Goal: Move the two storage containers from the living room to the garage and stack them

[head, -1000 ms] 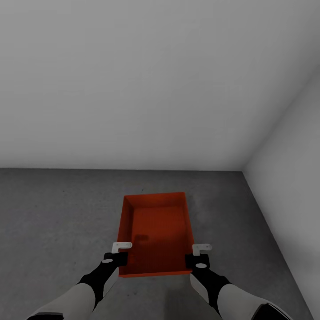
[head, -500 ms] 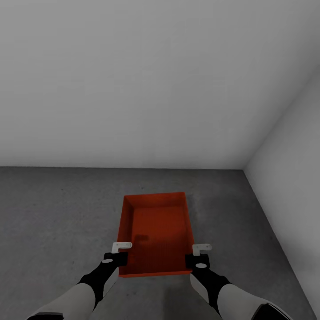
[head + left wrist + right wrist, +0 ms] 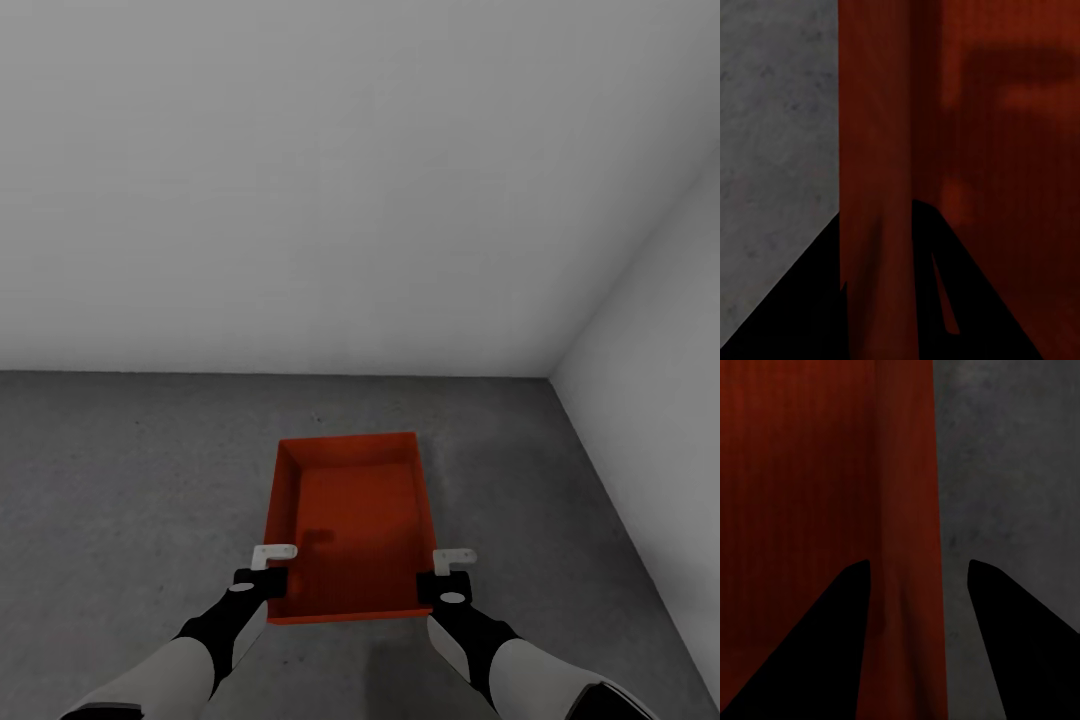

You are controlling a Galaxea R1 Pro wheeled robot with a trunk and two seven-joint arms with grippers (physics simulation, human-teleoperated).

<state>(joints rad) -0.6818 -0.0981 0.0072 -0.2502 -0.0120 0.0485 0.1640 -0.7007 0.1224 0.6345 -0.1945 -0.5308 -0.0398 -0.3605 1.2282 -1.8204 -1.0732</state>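
One orange-red storage container hangs just above the dark grey concrete floor, long side pointing away from me. My left gripper is shut on its left wall near the front corner, and my right gripper is shut on its right wall. In the left wrist view the thin wall runs between the dark fingers of the left gripper. In the right wrist view the wall lies between the fingers of the right gripper. The second container is out of view.
A plain white wall stands ahead and another white wall closes the right side, meeting in a corner at the far right. Bare concrete stretches to the left of the container and ahead of it.
The line where wall meets floor has crept slightly up the picture, so the camera has moved. The container and both grippers keep their place in the view.
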